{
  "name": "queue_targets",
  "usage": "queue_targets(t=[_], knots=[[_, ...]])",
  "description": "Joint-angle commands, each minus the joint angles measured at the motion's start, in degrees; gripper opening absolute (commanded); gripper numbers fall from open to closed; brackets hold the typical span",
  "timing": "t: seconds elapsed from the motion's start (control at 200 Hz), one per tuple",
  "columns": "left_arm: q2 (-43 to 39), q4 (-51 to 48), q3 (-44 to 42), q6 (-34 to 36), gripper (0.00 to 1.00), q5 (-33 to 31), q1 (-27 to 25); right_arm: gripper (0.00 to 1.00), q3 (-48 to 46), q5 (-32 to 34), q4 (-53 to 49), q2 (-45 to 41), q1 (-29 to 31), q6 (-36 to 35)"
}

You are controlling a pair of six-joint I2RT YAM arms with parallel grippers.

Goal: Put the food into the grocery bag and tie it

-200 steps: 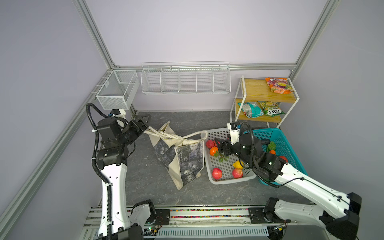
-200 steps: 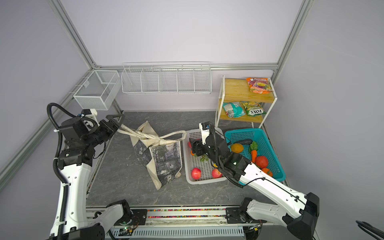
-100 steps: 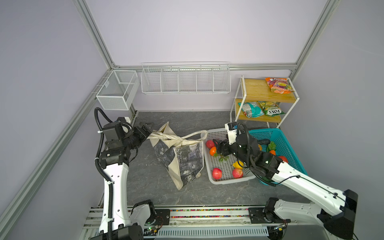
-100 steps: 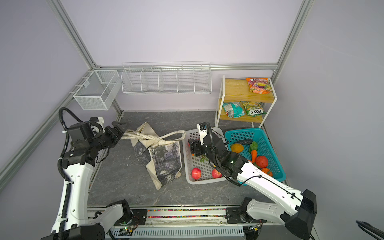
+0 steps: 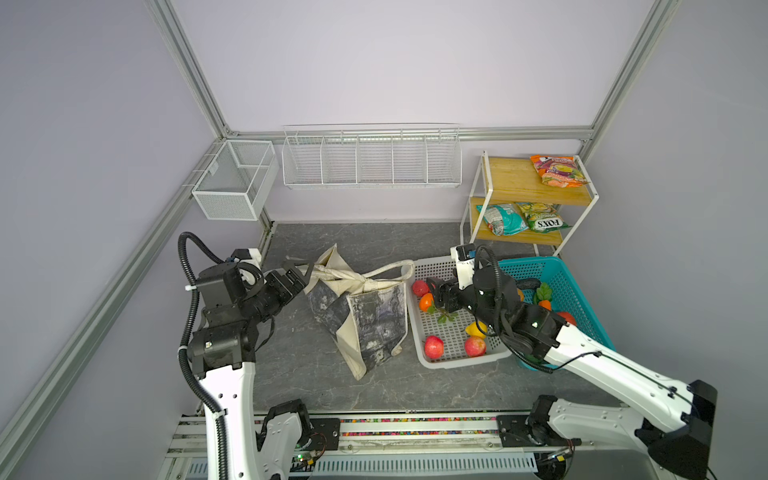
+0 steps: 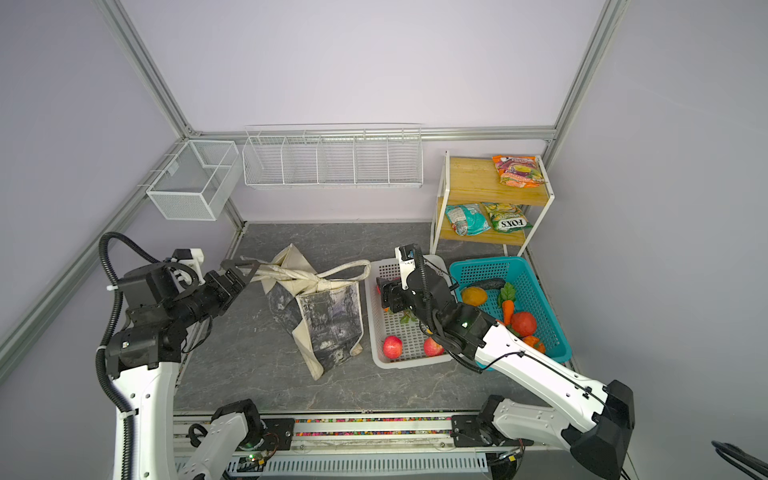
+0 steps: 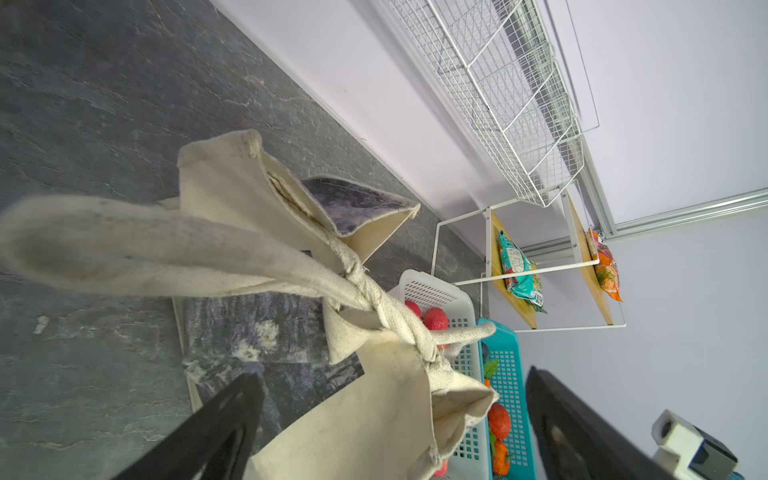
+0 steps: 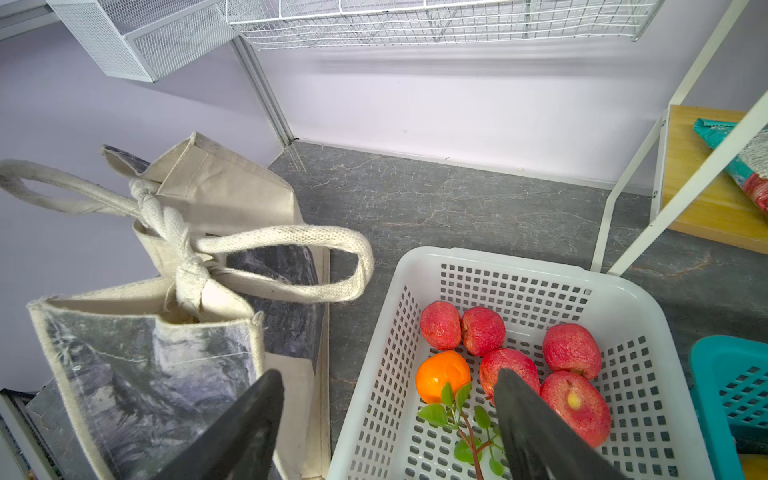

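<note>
Looks knotted on the cream canvas tote with grey-black print (image 5: 374, 316), standing mid-surface beside the white perforated basket (image 8: 519, 258). Got left fingers (image 7: 216, 432) wide by the handle loop (image 7: 124, 245), right fingers (image 8: 245, 428) wide over the basket. Back out slow, no snagging.

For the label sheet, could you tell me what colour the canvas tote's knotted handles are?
Cream; the knotted handles show best in the right wrist view.

Grey marbled tabletop (image 5: 316, 370) carries four things: cream grocery bag (image 5: 365, 316) mid-floor, white basket (image 5: 457, 364) just right, teal basket (image 5: 577, 291) beyond, shelf rack (image 5: 511, 178) far right.
</note>
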Motion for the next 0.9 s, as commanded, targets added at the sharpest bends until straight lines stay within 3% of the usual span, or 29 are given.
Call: queue_targets(t=[0.0,0.245,0.41,0.675,0.79,0.895], knots=[[-3.0,-5.0,4.5,3.9,0.97,-5.9,0.0,0.83,1.3,1.5,-0.9,-1.6,-0.4,-1.6],[-7.0,-2.3,9.2,12.5,0.95,-25.9,0.1,0.81,2.5,2.1,-5.0,-0.2,-5.8,-1.5],[-6.0,1.6,6.7,13.3,0.94,-37.9,0.1,0.81,1.8,1.1,-6.5,0.7,-10.9,-1.6],[-7.4,14.8,-9.2,12.0,0.97,-52.1,0.0,0.80,-2.4,3.9,-5.9,-0.7,-17.9,-4.0],[-9.5,20.2,-17.6,9.8,0.98,-55.8,0.1,0.82,-8.2,8.8,0.0,-3.9,-20.2,-6.4],[-13.1,25.0,-25.7,6.5,0.97,-59.6,0.1,0.87,-14.7,9.2,4.7,-6.2,-23.7,-7.9]])
